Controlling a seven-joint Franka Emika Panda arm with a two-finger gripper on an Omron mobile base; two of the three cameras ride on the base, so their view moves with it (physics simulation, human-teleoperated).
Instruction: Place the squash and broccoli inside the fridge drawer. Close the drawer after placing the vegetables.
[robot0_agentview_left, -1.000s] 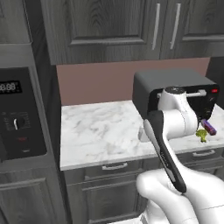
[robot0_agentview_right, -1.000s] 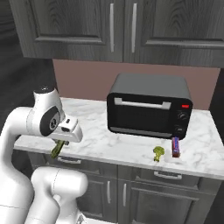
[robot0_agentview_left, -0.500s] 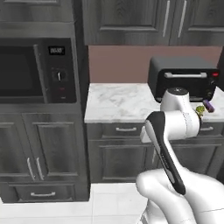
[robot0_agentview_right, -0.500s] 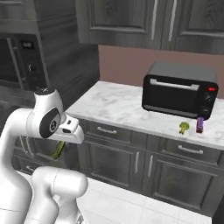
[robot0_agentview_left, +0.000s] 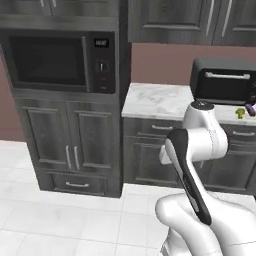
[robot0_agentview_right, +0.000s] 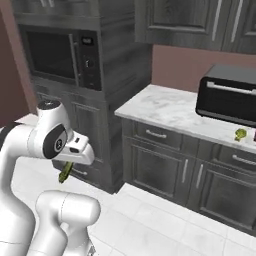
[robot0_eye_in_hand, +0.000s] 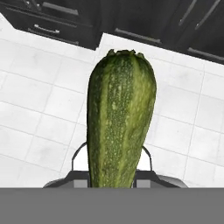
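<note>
The end effector (robot0_agentview_right: 67, 167) is clamped on the squash (robot0_eye_in_hand: 120, 118), which hangs down from it beside the arm, above the white tiled floor (robot0_eye_in_hand: 35, 96). In the hand view the squash stands lengthwise along the end effector, its stem end pointing away. Farther off to the right, the broccoli (robot0_agentview_right: 241, 134) sits on the marble tabletop (robot0_agentview_right: 165, 107), near its front edge, in front of the black toaster oven (robot0_agentview_right: 227, 95). A built-in microwave (robot0_agentview_left: 55, 62) sits in the dark cabinet column at the left.
</note>
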